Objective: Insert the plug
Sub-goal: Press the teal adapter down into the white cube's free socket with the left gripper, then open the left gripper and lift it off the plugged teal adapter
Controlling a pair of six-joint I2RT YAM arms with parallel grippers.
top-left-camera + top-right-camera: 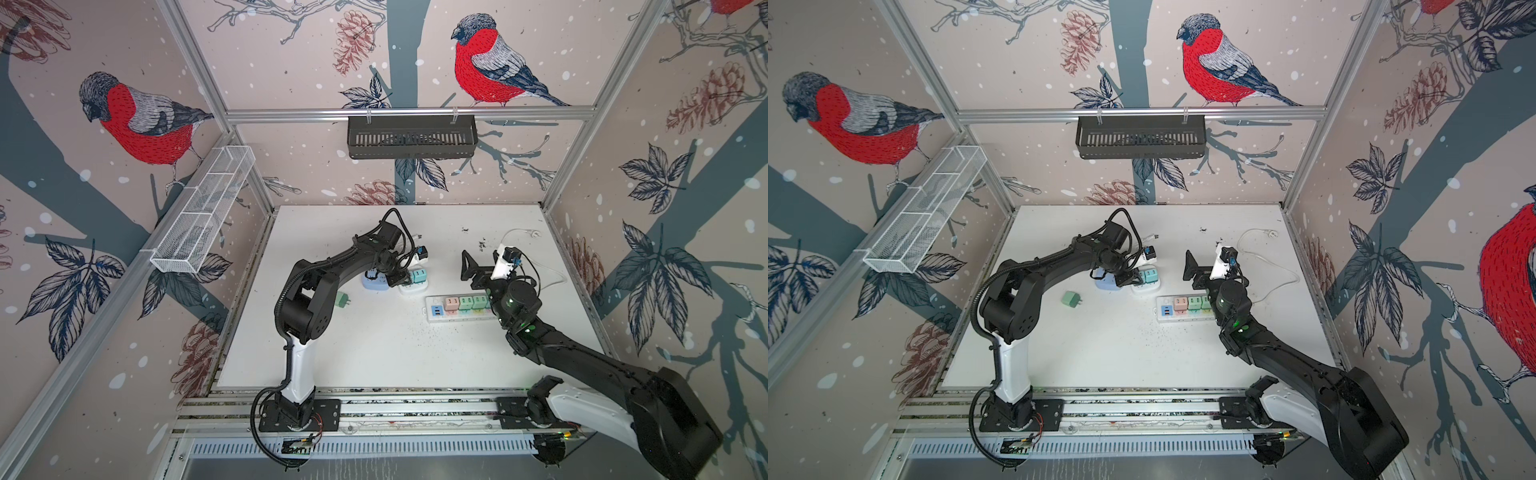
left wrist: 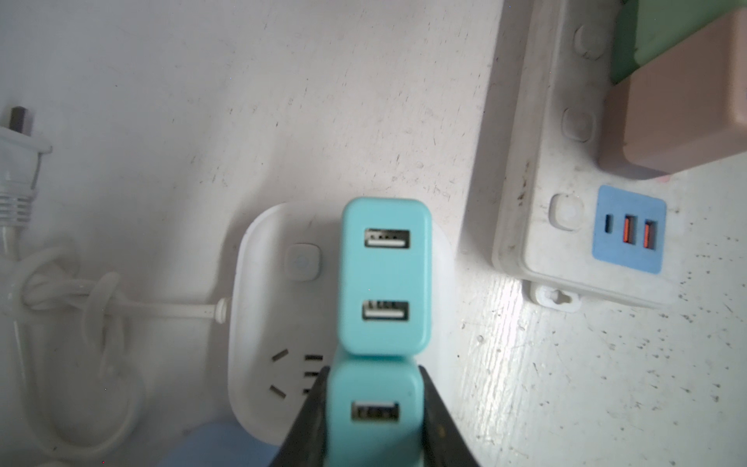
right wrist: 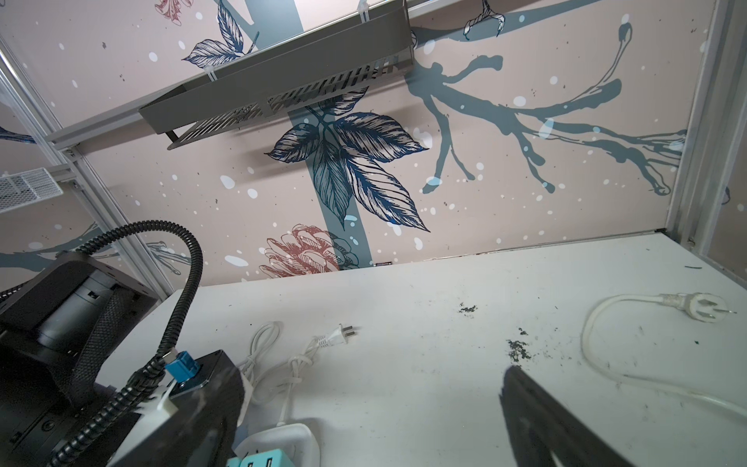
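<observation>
Table, white & scuffed, carries everything. Long strip lies just right of the white socket in both top views, w/ a pink charger & green chargers seated in it (its blue USB panel is at the end nearest the white socket). White socket is a small rounded block w/ its cord knotted just off one side. Pale blue socket sits on the white socket's left, touching or just beside it, can't tell which. Loose green plug lies flat, front-left of the white socket, apart from it.

Left end effector is directly over the white socket, clamped on the held teal plug, a black finger on each side. That plug stands right against a second teal plug seated in the white socket. Its prongs are hidden, so can't tell if they're in. Right end effector hangs above the table, right of the white socket, jaws spread wide, nothing between them.
</observation>
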